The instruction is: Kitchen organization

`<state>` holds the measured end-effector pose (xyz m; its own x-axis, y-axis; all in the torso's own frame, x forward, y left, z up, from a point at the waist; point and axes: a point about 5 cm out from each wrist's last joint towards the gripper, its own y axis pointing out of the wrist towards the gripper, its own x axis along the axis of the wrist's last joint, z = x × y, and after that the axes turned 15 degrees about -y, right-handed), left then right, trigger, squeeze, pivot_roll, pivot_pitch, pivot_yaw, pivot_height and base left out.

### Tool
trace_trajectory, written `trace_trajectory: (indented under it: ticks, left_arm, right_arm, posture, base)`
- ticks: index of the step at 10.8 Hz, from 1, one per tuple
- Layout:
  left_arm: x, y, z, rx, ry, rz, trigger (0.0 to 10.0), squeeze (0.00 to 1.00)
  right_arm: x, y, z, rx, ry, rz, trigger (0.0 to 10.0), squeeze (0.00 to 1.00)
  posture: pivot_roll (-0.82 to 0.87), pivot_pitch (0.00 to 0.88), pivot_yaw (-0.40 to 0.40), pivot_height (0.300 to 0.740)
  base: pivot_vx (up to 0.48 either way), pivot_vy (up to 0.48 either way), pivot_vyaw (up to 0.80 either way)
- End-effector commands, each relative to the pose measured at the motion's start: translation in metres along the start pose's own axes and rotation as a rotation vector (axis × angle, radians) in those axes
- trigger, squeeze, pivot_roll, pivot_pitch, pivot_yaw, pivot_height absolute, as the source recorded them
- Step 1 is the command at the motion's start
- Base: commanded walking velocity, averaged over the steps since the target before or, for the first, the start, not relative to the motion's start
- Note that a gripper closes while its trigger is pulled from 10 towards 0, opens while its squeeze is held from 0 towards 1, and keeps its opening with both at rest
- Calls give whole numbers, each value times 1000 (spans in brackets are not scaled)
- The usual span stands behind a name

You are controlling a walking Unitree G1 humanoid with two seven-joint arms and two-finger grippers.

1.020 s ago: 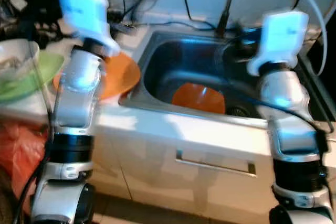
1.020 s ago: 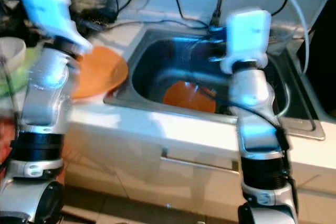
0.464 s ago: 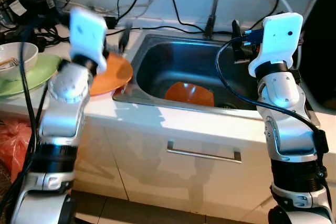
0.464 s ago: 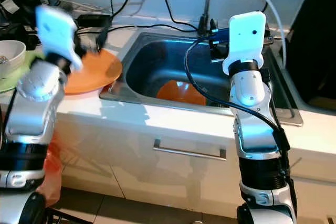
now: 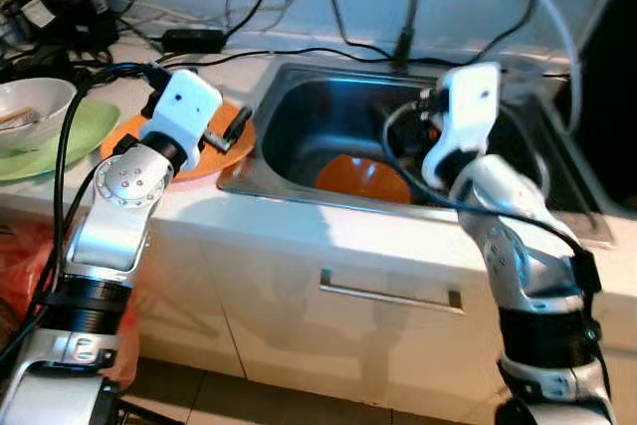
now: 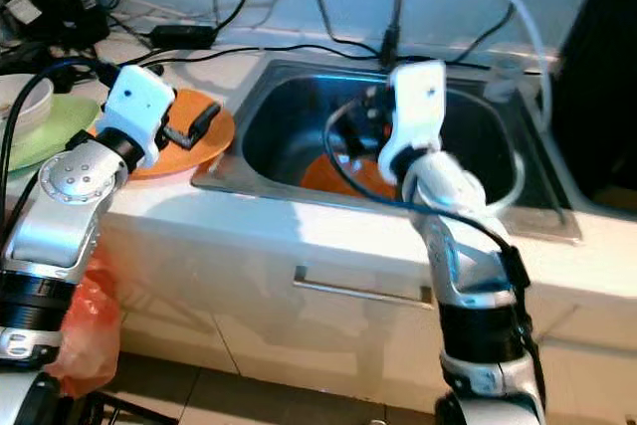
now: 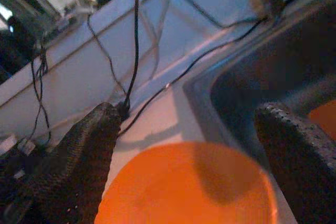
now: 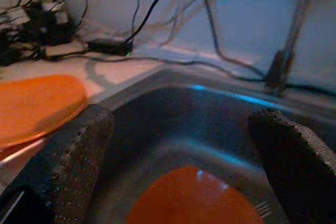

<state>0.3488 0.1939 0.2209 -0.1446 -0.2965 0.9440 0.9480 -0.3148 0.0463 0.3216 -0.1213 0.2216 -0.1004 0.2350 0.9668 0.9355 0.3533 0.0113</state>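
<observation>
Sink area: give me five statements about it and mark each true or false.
1. An orange plate lies inside the sink. True.
2. The left pincer is shut on the orange plate on the counter. False: its fingers are spread open above that plate, holding nothing.
3. The right pincer is open, pointing into the sink. True.
4. The green plate sits in the sink. False: it rests on the counter, left of the orange plate there.
5. A white bowl stands on the green plate. True.
</observation>
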Motion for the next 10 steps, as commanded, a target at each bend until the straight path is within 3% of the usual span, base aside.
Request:
trace_trajectory:
  ticks: [1,6,8,10]
  left_arm:
    - [-1,1,2,-15,18,30,10000,0]
    - [-36,-20,-6,-125,22,132,10000,0]
    - [-39,-27,-9,-179,66,142,10000,0]
    - [-37,-31,-2,-187,126,148,10000,0]
  right_arm:
    - [3,-4,0,27,13,-6,10000,0]
    - [-12,-22,30,312,53,90,10000,0]
    - [-10,-27,41,414,78,88,10000,0]
    - [-13,-30,45,441,65,100,10000,0]
  posture:
    - [48,3,6,740]
    - [66,20,-3,740]
    - [76,25,-8,740]
    - [78,25,-14,740]
  base:
    - [0,0,0]
    - [0,0,0]
    - [0,0,0]
    - [0,0,0]
